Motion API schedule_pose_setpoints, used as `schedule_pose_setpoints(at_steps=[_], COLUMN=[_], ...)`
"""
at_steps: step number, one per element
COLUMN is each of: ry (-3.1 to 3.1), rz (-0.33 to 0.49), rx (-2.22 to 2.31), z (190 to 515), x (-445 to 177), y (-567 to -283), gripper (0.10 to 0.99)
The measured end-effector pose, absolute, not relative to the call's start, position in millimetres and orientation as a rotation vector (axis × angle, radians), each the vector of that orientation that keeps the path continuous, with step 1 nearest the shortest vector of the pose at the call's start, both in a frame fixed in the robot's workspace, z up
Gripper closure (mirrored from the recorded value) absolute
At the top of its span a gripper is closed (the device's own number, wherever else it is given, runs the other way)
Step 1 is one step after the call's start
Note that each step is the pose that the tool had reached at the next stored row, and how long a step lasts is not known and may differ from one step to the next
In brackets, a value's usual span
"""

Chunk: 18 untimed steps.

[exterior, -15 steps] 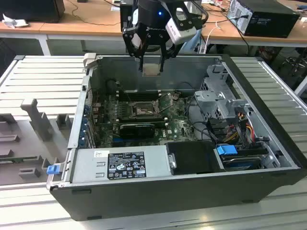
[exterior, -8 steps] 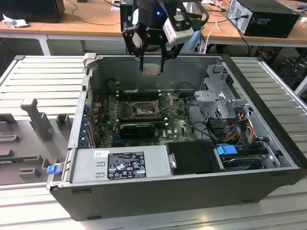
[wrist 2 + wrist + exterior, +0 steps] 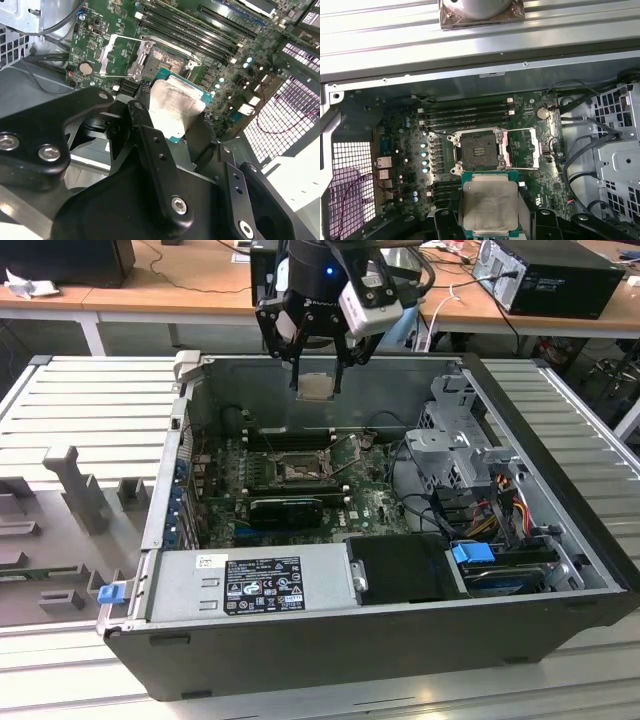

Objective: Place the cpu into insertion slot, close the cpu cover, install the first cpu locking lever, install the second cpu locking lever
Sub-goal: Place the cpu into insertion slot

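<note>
A slatted metal workbench [image 3: 80,400], with wooden desks [image 3: 150,295] behind it, carries an open desktop computer case [image 3: 330,650] lying on its side, the green motherboard [image 3: 370,502] facing up and the grey power supply [image 3: 250,585] along the near wall. At upper centre of the exterior view the arm's black gripper [image 3: 318,380] hangs over the far rim of the case, clenched on the cpu [image 3: 317,388], which it pinches by two opposite edges. That grip appears chosen to leave the underside free of any touch, while the pale metal top faces up toward the first wrist view's camera [image 3: 488,205]. The chip sits roughly level and well above the board, touching nothing but the fingers. Below it, at the centre of the board, the insertion slot [image 3: 298,472] lies bare, its dark square centre exposed inside the metal rim, as the first wrist view [image 3: 479,150] confirms. The cpu cover [image 3: 109,54] is swung open to one side of the slot, its thin frame clear of the opening, seemingly so the chip can come straight down. The long black memory slots [image 3: 465,112] run just beside the socket. Judged from this, the first step is under way: the chip is carried but not yet seated
</note>
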State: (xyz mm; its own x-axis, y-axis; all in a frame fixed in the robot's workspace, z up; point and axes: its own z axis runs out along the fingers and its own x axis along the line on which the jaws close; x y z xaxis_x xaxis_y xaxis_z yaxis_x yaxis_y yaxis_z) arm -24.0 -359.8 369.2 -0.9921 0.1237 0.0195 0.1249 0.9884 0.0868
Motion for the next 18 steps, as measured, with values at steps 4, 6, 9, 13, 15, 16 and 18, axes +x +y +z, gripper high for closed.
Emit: schedule_pose_setpoints(at_steps=[4, 6, 9, 13, 15, 16, 18], ry=[-3.117, -3.116, -3.114, -3.111, -3.11, -3.109, -3.108], rz=[-0.138, -0.138, -0.138, -0.139, -0.139, -0.139, -0.139], rx=[-0.221, -0.253, -0.281, -0.321, -0.343, -0.352, -0.368], z=[369.1, 369.0, 369.0, 368.9, 369.0, 368.9, 368.9], x=[-24.0, -24.0, -24.0, -24.0, -24.0, -24.0, -24.0], y=[-359.8, -359.8, -359.8, -359.8, -359.8, -359.8, -359.8], gripper=[0.557, 0.557, 0.557, 0.557, 0.557, 0.557, 0.557])
